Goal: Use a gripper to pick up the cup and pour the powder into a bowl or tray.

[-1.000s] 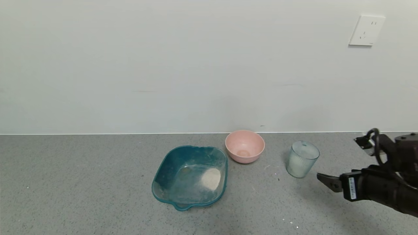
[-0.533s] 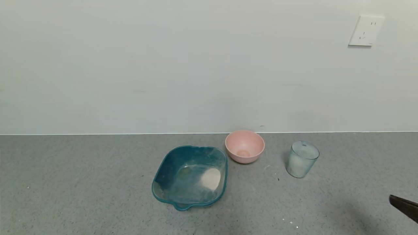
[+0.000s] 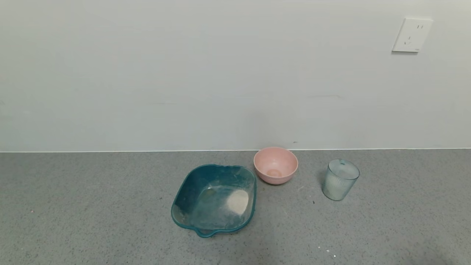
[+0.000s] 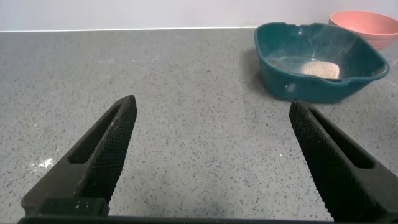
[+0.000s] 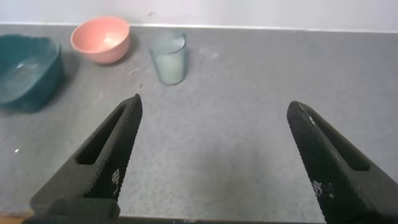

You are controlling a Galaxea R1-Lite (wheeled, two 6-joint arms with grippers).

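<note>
The pale blue-green ribbed cup stands upright on the grey counter at the right, apart from everything; it also shows in the right wrist view. The teal tray sits in the middle with a patch of beige powder inside; the left wrist view shows the tray and powder. Neither gripper shows in the head view. My right gripper is open and empty, well back from the cup. My left gripper is open and empty over bare counter, short of the tray.
A round pink bowl stands between tray and cup near the wall, also in the right wrist view. A white wall socket is at the upper right. A few white specks lie on the counter.
My right arm has drawn back to the right and left the head view; a second ago its gripper was beside the cup. Cup, tray and bowl have not moved.
</note>
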